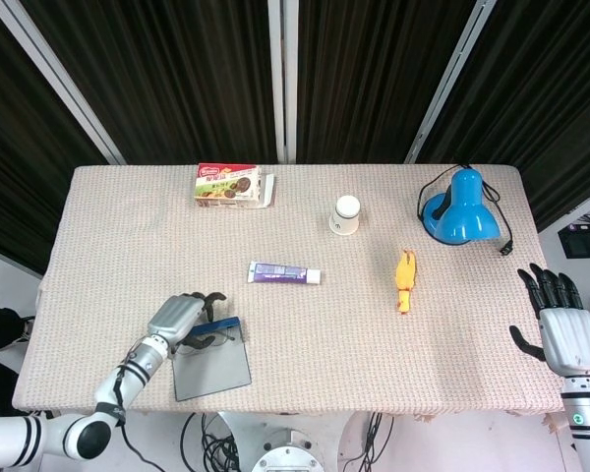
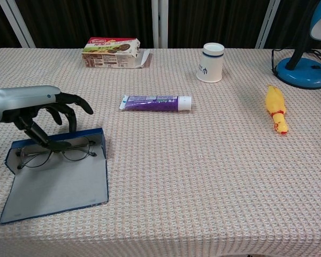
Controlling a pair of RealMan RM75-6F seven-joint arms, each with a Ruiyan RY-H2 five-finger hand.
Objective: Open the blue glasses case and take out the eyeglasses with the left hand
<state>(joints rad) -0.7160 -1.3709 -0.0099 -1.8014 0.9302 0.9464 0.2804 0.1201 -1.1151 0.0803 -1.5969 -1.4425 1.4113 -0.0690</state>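
The blue glasses case (image 2: 59, 184) lies open and flat near the table's front left, its grey lining facing up; the head view shows the case (image 1: 214, 368) too. The thin-framed eyeglasses (image 2: 58, 153) rest in its far half, small in the head view (image 1: 219, 337). My left hand (image 2: 36, 103) hovers over the case's far left corner, fingers curled down and apart, its thumb tip at the frame near the bridge. From above, this left hand (image 1: 181, 318) covers part of the glasses. My right hand (image 1: 561, 322) stays off the table's right edge, fingers spread, holding nothing.
A purple toothpaste tube (image 2: 156, 102) lies mid-table. A biscuit box (image 2: 111, 51) and a white cup (image 2: 211, 62) stand at the back. A yellow rubber chicken (image 2: 275, 108) and a blue desk lamp (image 2: 305, 59) are on the right.
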